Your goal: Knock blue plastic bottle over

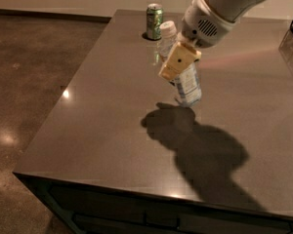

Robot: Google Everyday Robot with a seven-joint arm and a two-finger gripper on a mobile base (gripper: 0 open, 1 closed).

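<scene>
Blue plastic bottle (pixel 189 87) near the middle of the surface (pixel 102 126), tilted: white cap (pixel 168 29) leans to the far left, base down toward the near right. Not yet lying flat. Gripper (pixel 178 60) sits across the bottle's upper body, in front of it from this view; it is clamped on the bottle.

Step in hand, as judged: finishing the tip-over. To do it well:
- push along the line the cap leans, high on the body, so the base pivots rather than skids
- let go or back off once past balance, so it drops on its side
- green can (pixel 154 21) stands just behind the cap; a wide sweep could clip it

Hard to make out:
- bottle's middle is hidden behind the gripper
- base touching the surface or lifted clear: unclear, shadow (pixel 200 145) muddies that edge
- arm (pixel 219 9) cut off at the top of the view
</scene>
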